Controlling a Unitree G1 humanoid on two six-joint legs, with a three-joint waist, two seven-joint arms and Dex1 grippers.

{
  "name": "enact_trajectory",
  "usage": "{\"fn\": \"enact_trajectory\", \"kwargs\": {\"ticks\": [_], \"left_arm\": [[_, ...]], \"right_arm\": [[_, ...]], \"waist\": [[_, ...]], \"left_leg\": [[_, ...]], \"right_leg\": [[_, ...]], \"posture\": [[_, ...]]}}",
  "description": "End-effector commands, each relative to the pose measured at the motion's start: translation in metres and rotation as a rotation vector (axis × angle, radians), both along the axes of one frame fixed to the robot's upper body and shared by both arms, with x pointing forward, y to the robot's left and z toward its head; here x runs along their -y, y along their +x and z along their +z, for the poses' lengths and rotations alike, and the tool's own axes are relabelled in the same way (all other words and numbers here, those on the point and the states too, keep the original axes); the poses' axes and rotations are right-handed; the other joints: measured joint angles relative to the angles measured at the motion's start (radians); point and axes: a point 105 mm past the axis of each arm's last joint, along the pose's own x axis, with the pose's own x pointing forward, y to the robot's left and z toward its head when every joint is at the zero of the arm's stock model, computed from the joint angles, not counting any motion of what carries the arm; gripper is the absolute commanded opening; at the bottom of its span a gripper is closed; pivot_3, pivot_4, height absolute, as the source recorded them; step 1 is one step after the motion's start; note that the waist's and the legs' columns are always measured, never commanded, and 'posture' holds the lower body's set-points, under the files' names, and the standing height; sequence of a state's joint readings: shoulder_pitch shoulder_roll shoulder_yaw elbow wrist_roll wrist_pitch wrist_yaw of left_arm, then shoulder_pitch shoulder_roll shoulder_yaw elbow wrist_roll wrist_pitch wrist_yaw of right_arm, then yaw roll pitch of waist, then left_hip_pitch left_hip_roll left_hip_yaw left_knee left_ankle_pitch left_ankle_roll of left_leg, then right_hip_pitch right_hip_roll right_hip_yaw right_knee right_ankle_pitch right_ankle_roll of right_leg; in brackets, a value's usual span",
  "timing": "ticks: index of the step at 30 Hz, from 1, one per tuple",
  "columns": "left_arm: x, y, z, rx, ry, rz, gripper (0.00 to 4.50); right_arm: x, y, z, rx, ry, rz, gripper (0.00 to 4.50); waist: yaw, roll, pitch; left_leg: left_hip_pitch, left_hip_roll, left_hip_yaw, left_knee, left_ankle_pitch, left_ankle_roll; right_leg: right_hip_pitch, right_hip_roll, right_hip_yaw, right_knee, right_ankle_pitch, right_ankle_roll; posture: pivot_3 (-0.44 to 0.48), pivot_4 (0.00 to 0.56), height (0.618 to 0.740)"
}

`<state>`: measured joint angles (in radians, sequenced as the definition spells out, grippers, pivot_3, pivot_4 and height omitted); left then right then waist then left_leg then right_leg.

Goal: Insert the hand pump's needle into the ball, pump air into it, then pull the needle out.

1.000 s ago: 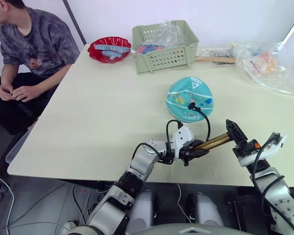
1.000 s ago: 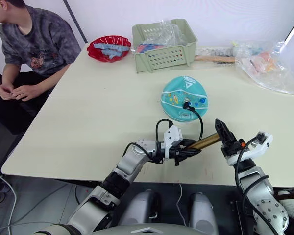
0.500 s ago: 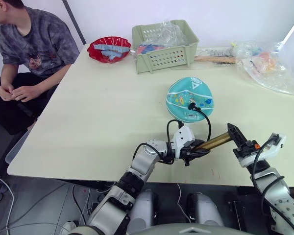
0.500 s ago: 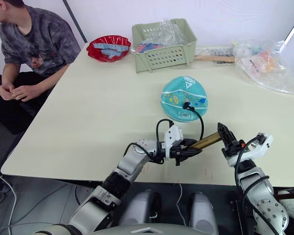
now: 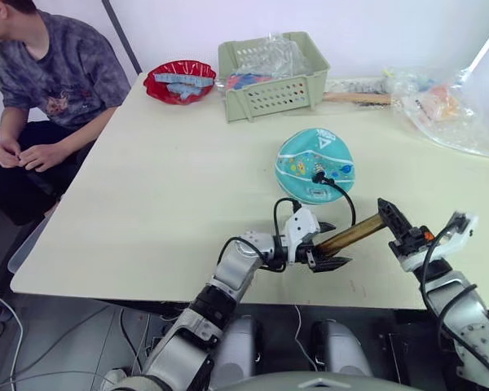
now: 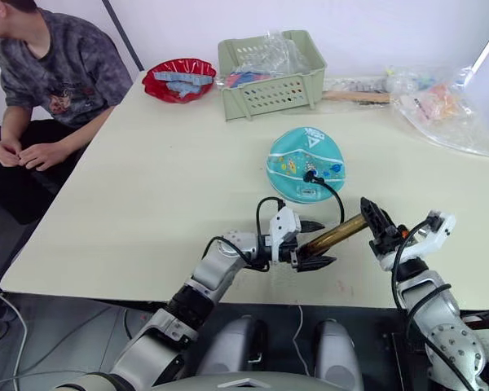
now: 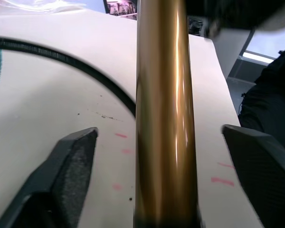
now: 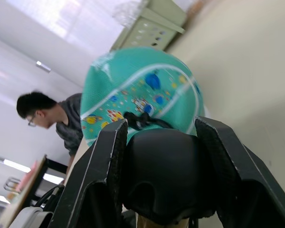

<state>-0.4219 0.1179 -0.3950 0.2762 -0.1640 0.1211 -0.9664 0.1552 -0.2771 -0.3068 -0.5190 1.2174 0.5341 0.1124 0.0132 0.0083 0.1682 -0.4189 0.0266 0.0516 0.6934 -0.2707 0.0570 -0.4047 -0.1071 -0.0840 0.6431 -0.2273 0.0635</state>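
Observation:
The teal ball (image 5: 314, 161) rests on the table past mid-front. The needle's black fitting (image 5: 318, 174) sits on the ball's top; the pin itself is hidden. A thin black hose (image 5: 345, 205) curves from the fitting to the hand pump (image 5: 352, 235), whose brass cylinder hangs slanted just above the table. My left gripper (image 5: 332, 244) is open, its fingers (image 7: 61, 183) standing apart on either side of the cylinder (image 7: 165, 118). My right gripper (image 5: 388, 220) is shut on the pump's black end (image 8: 164, 173), with the ball (image 8: 142, 90) beyond it.
A green basket (image 5: 273, 69), a red dish (image 5: 180, 81) and clear plastic bags (image 5: 444, 110) line the table's far side. A person sits at the far left corner (image 5: 45, 77). The table's front edge (image 5: 187, 292) runs just below the grippers.
My left gripper's fingers have spread open off the brass cylinder. The right gripper has closed on the pump's end, which has tilted slightly upward.

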Motion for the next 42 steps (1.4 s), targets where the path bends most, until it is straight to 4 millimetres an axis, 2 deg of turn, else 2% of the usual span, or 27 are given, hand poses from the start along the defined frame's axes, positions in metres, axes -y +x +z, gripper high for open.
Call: {"fn": "enact_trajectory", "kwargs": {"ticks": [1, 5, 9, 15, 21, 30, 31, 32, 37, 38, 42], "left_arm": [[-0.004, -0.005, 0.023, 0.049, -0.056, -0.056, 4.42], [-0.015, -0.006, 0.025, 0.072, -0.019, -0.09, 4.42], [-0.022, -0.008, 0.017, 0.068, 0.051, -0.134, 4.42], [-0.024, -0.012, 0.006, 0.066, 0.15, -0.194, 4.42], [-0.012, -0.004, -0.004, 0.068, 0.202, -0.189, 4.42], [0.0, 0.003, -0.021, 0.047, 0.226, -0.188, 4.42], [0.001, 0.003, -0.021, 0.042, 0.22, -0.188, 3.93], [0.003, 0.004, -0.021, 0.038, 0.211, -0.185, 3.65], [0.007, 0.003, -0.021, 0.019, 0.181, -0.183, 1.24], [0.006, 0.003, -0.022, 0.02, 0.183, -0.182, 1.13], [0.007, 0.005, -0.022, 0.016, 0.164, -0.16, 1.13]], "right_arm": [[-0.008, -0.006, 0.031, 0.146, -0.152, 0.079, 1.71], [-0.019, -0.009, 0.041, 0.235, -0.341, 0.171, 1.71], [-0.034, -0.015, 0.042, 0.337, -0.554, 0.285, 1.71], [-0.052, -0.021, 0.044, 0.49, -0.74, 0.407, 1.71], [-0.066, -0.03, 0.054, 0.589, -0.756, 0.466, 1.71], [-0.066, -0.03, 0.057, 0.611, -0.744, 0.487, 1.71], [-0.065, -0.03, 0.057, 0.611, -0.742, 0.487, 1.71], [-0.065, -0.03, 0.056, 0.61, -0.745, 0.488, 1.71], [-0.062, -0.029, 0.052, 0.596, -0.756, 0.48, 1.71], [-0.061, -0.029, 0.052, 0.594, -0.757, 0.478, 1.71], [-0.06, -0.03, 0.048, 0.583, -0.764, 0.485, 1.71]], "waist": [[0.001, 0.0, 0.0], [0.002, 0.0, 0.0], [0.001, 0.0, 0.0], [0.003, -0.002, 0.001], [0.005, -0.002, 0.001], [0.003, -0.004, 0.002], [0.003, -0.004, 0.002], [0.003, -0.004, 0.002], [0.003, -0.004, 0.002], [0.003, -0.004, 0.002], [0.003, -0.004, 0.002]], "left_leg": [[0.0, 0.0, 0.0, 0.0, 0.0, 0.0], [0.0, 0.0, 0.0, -0.001, 0.0, 0.0], [0.0, 0.0, 0.0, -0.001, 0.0, 0.0], [0.0, 0.0, 0.0, -0.001, 0.0, 0.0], [0.0, -0.001, 0.0, -0.001, 0.0, 0.0], [0.0, -0.001, 0.0, -0.001, 0.0, 0.0], [0.0, -0.001, 0.0, -0.001, 0.0, 0.0], [0.0, -0.001, 0.0, -0.001, 0.0, 0.0], [0.0, -0.001, 0.001, -0.001, 0.0, 0.0], [0.0, -0.001, 0.001, -0.001, 0.0, 0.0], [0.0, 0.0, 0.0, -0.001, 0.0, 0.0]], "right_leg": [[0.0, 0.0, 0.0, 0.0, 0.0, 0.0], [0.0, 0.0, 0.0, 0.0, 0.0, 0.0], [0.0, 0.0, 0.0, -0.001, 0.0, 0.0], [0.0, 0.0, 0.0, -0.001, 0.0, 0.0], [0.0, 0.0, 0.0, -0.001, 0.0, 0.0], [0.0, 0.0, 0.0, 0.0, 0.0, 0.0], [0.0, 0.0, 0.0, -0.001, 0.0, 0.0], [0.0, 0.0, 0.0, -0.001, 0.0, 0.0], [0.0, 0.0, 0.0, -0.001, 0.0, 0.0], [0.0, 0.0, 0.0, -0.001, 0.0, 0.0], [0.0, 0.0, 0.0, -0.001, 0.0, 0.0]], "posture": [[0.0, 0.15, 0.74], [0.0, 0.15, 0.74], [0.0, 0.15, 0.74], [0.0, 0.15, 0.74], [0.0, 0.15, 0.74], [0.0, 0.15, 0.74], [0.0, 0.15, 0.74], [0.0, 0.15, 0.74], [0.0, 0.15, 0.74], [0.0, 0.15, 0.74], [0.0, 0.15, 0.74]]}}
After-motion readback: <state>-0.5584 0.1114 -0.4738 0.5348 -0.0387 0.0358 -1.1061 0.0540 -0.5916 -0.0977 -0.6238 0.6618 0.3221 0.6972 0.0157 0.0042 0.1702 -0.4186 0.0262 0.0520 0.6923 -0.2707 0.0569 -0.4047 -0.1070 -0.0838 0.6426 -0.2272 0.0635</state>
